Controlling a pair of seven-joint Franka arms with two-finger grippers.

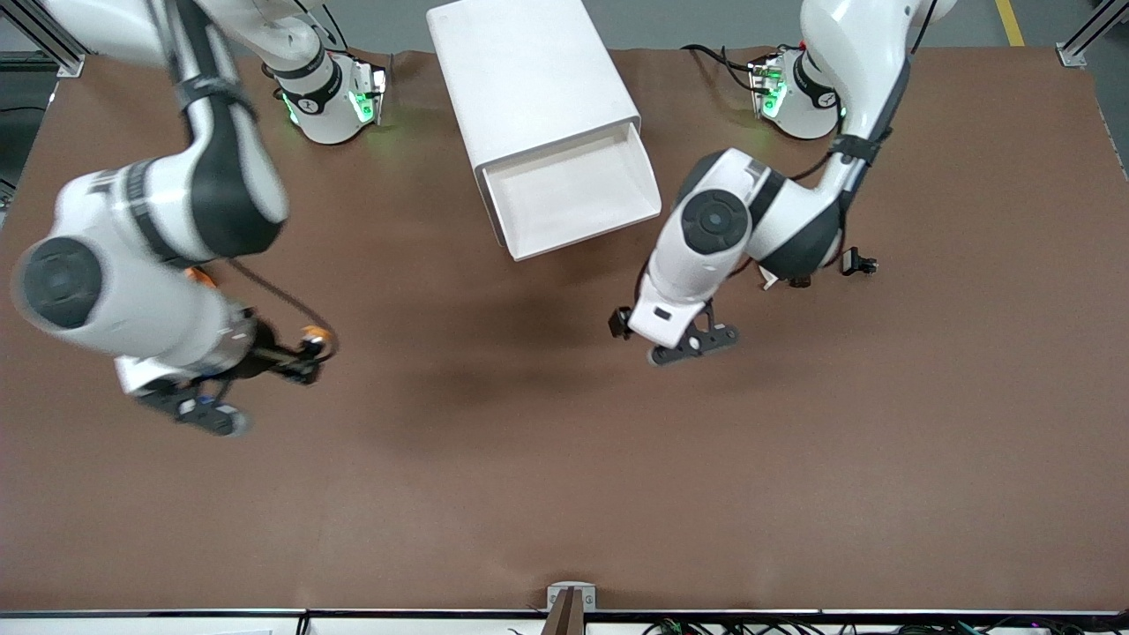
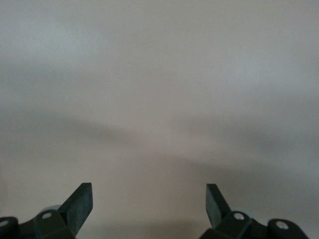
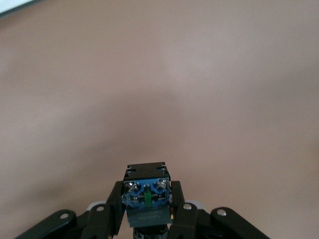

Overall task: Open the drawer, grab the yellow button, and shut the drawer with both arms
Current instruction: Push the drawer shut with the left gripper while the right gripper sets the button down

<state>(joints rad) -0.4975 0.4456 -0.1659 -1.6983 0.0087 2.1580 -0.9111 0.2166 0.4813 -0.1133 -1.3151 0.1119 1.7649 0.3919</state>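
Note:
The white cabinet [image 1: 529, 79] lies at the table's middle, near the robots' bases. Its drawer [image 1: 573, 190] stands pulled out and looks empty inside. My right gripper [image 1: 302, 355] is shut on the button [image 1: 315, 335], whose orange cap shows, above the table toward the right arm's end. In the right wrist view the button's blue base [image 3: 147, 195] sits clamped between the fingers [image 3: 180, 209] of the right gripper [image 3: 147, 211]. My left gripper [image 1: 622, 324] is open and empty over bare table, nearer to the front camera than the drawer. The left wrist view shows its fingertips [image 2: 82, 199] wide apart around the left gripper's middle [image 2: 149, 193].
Small black parts [image 1: 860, 263] and a white strip [image 1: 769, 280] lie on the table under the left arm's elbow. An orange piece [image 1: 201, 275] peeks out under the right arm. The brown table [image 1: 564, 459] stretches toward the front camera.

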